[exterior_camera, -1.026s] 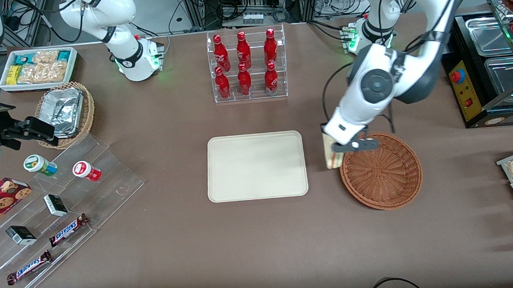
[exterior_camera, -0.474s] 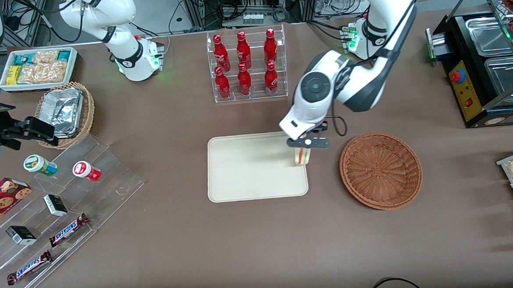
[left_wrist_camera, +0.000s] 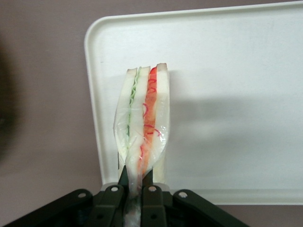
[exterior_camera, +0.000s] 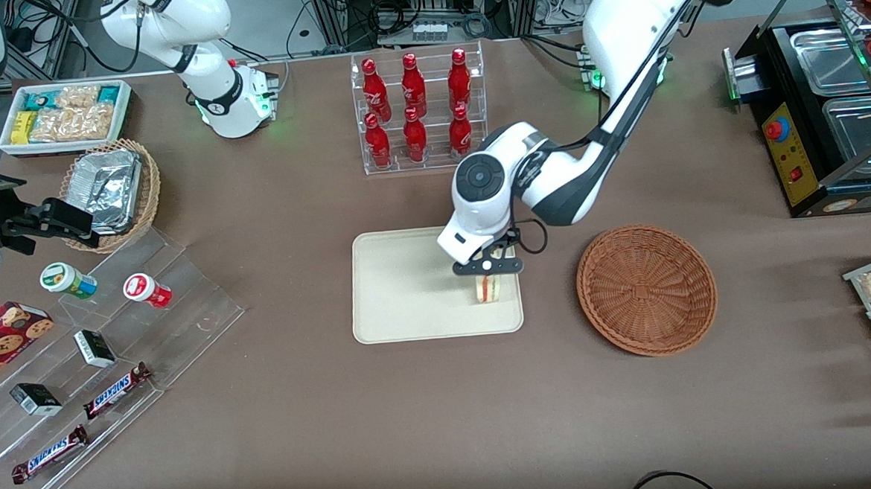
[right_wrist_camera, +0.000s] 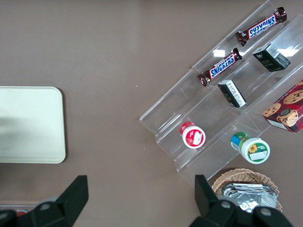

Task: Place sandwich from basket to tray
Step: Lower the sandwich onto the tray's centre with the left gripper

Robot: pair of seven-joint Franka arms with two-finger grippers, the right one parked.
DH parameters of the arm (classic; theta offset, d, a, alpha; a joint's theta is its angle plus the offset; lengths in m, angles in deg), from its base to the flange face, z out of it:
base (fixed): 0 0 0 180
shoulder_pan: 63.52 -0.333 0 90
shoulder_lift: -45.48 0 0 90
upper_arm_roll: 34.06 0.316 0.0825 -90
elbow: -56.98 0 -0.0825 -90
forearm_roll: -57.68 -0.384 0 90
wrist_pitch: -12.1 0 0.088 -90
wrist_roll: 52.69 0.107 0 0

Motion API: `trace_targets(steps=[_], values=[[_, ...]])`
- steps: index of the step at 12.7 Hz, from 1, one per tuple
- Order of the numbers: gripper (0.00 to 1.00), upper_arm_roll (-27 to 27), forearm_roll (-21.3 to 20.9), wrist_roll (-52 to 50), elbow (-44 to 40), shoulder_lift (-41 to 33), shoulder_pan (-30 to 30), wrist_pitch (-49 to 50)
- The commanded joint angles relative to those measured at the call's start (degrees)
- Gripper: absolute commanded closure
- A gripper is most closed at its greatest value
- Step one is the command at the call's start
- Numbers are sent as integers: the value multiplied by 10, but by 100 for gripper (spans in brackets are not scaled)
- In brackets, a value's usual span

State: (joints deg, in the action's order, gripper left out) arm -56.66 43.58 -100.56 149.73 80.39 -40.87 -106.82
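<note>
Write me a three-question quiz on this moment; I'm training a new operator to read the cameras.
1. True or false: the sandwich lies in the basket.
2. What is the gripper shut on?
A) a red bottle
B) the sandwich
C) a candy bar
3. Fill in: the gripper hangs over the end of the tray nearest the ____.

Key: 1 false, it is held over the tray. 2 B. 3 basket.

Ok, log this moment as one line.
hand: shut on sandwich | over tray | basket: empty
</note>
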Motion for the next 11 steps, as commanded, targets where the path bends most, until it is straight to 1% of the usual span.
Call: trace_targets(steps=[1, 4, 8, 10, 11], values=[[100, 5, -13, -16, -58, 40, 25, 11], [100, 5, -12, -16, -89, 63, 34, 11], [100, 9, -14, -14, -100, 73, 39, 10], [100, 9, -22, -14, -100, 78, 38, 9], [97, 9, -21, -15, -100, 78, 38, 9]])
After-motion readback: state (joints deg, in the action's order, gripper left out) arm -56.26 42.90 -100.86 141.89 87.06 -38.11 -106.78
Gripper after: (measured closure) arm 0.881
